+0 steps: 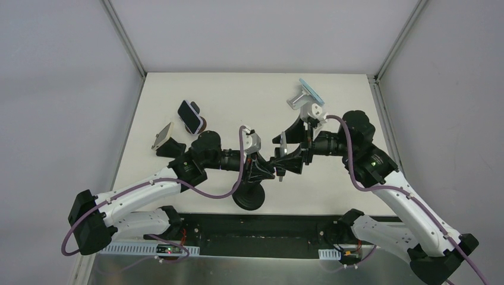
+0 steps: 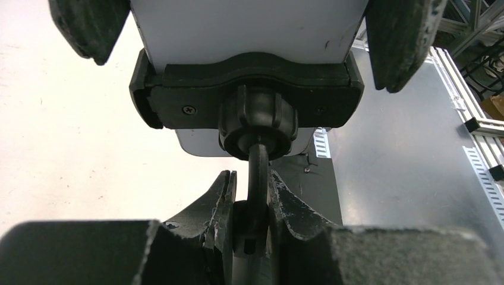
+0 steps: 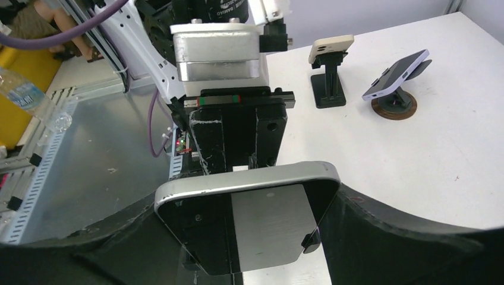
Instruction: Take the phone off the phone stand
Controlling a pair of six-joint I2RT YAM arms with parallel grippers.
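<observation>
A phone with a white back (image 2: 249, 29) sits in the black clamp (image 2: 246, 89) of a phone stand, above its ball joint and thin stem (image 2: 257, 169). My left gripper (image 2: 257, 202) is shut on that stem; in the top view the left gripper (image 1: 265, 172) is above the stand's round black base (image 1: 248, 199). In the right wrist view the phone (image 3: 249, 219) shows a silver rim and glossy dark screen. My right gripper (image 3: 249, 237) is shut on its two side edges. The right gripper (image 1: 284, 155) meets the left one mid-table.
Three other phones on stands are on the table: a lavender one (image 1: 190, 116) on a round brown base, a beige one (image 1: 161, 138) on a black stand, and a blue one (image 1: 306, 95) on a white stand at the back right. A metal shelf (image 3: 89, 166) runs below the near table edge.
</observation>
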